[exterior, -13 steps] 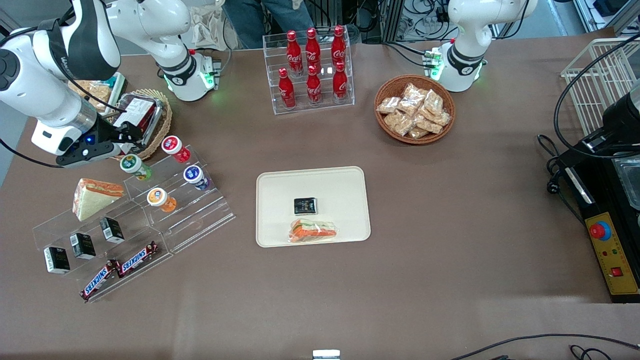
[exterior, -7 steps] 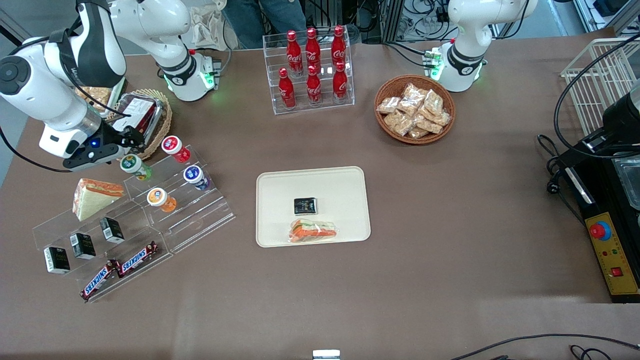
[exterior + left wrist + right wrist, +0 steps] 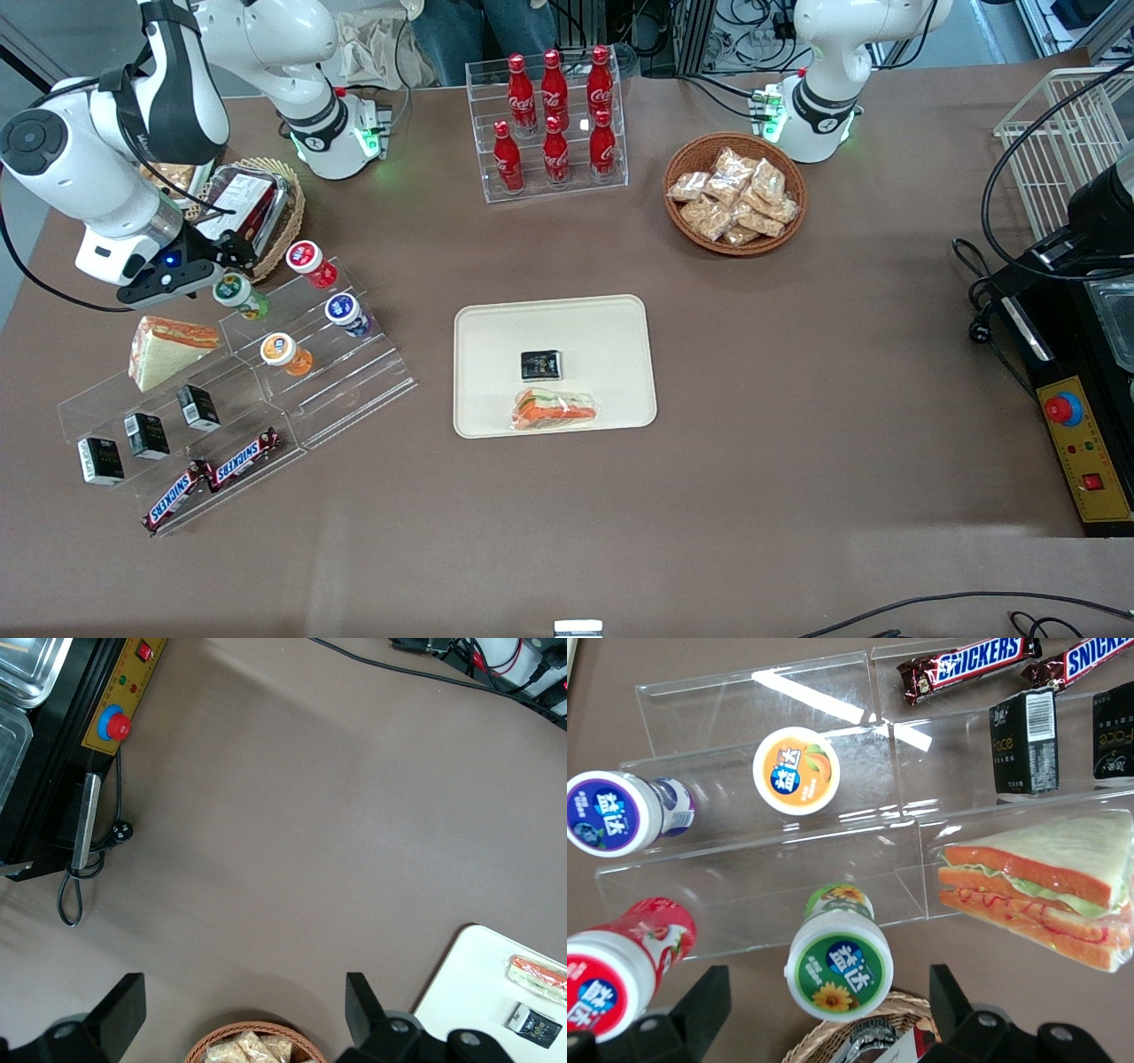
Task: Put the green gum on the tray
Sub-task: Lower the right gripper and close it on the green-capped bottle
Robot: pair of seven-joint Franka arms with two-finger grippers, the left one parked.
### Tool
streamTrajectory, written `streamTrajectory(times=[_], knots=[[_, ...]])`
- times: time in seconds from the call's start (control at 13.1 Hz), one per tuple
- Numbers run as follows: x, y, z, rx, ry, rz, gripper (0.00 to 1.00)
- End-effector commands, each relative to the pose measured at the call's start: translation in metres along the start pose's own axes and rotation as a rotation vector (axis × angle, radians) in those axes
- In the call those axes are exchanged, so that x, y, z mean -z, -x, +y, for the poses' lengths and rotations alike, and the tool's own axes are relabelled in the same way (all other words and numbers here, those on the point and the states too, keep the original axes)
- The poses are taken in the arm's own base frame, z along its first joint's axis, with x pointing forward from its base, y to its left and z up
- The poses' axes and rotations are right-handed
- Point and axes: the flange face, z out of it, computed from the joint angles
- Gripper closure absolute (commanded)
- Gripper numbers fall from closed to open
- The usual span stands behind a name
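The green gum (image 3: 239,295) is a small bottle with a green-and-white lid, lying on the upper step of a clear acrylic stand (image 3: 337,372). In the right wrist view its lid (image 3: 840,961) faces the camera. My right gripper (image 3: 229,268) hovers just above the gum's lid end, open, with its two fingers (image 3: 700,1005) spread wide on either side of the lid and not touching it. The cream tray (image 3: 496,337) lies flat at the table's middle, nearer to the parked arm, holding a black packet (image 3: 540,364) and a wrapped sandwich (image 3: 555,409).
On the stand beside the gum lie a red-lidded (image 3: 306,259), a blue-lidded (image 3: 345,312) and an orange-lidded bottle (image 3: 283,352), a sandwich (image 3: 164,348), black boxes (image 3: 146,434) and Snickers bars (image 3: 213,474). A wicker basket (image 3: 283,213) sits close by the gripper. A cola rack (image 3: 549,124) stands farther back.
The right gripper has shifted a little toward the green gum, ending close over its lid. The gum and the tray have not moved.
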Motion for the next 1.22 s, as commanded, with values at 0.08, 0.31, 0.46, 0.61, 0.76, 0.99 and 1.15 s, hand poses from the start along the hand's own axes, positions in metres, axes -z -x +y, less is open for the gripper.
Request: streamTrajectory(times=[0.08, 0.31, 0.46, 0.61, 0.76, 0.99, 1.15], knots=[[-0.024, 0.001, 0.007, 0.026, 0.037, -0.006, 0.01], [-0.038, 0.004, 0.007, 0.022, 0.034, -0.006, 0.01], [-0.039, 0.004, 0.007, 0.023, 0.033, -0.008, 0.02], [-0.043, 0.004, 0.007, 0.024, 0.030, -0.013, 0.23], [-0.043, 0.004, 0.007, 0.024, 0.030, -0.015, 0.50], [-0.043, 0.004, 0.006, 0.027, 0.029, -0.016, 0.63], [-0.039, 0.004, 0.006, 0.035, 0.030, -0.015, 0.63]])
